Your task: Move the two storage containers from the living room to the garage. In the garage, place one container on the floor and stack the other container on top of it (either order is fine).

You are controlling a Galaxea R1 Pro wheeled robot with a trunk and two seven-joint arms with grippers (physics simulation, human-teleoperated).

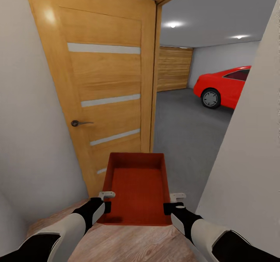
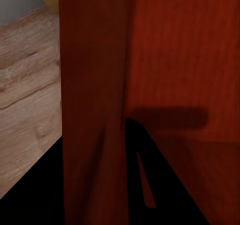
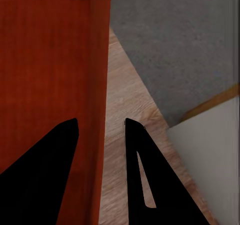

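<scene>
I carry one storage container (image 1: 137, 192) out in front of me, its long axis pointing straight ahead at the open door (image 1: 105, 87) near its right edge, with the gap and the garage floor (image 1: 182, 137) off to the right. My left hand (image 1: 104, 204) grips the container's left wall and my right hand (image 1: 173, 205) straddles the right wall, each with one finger inside and one outside. The doorway looks clearly wider than the load but lies to the right, so I judge I must turn right to line up.
</scene>
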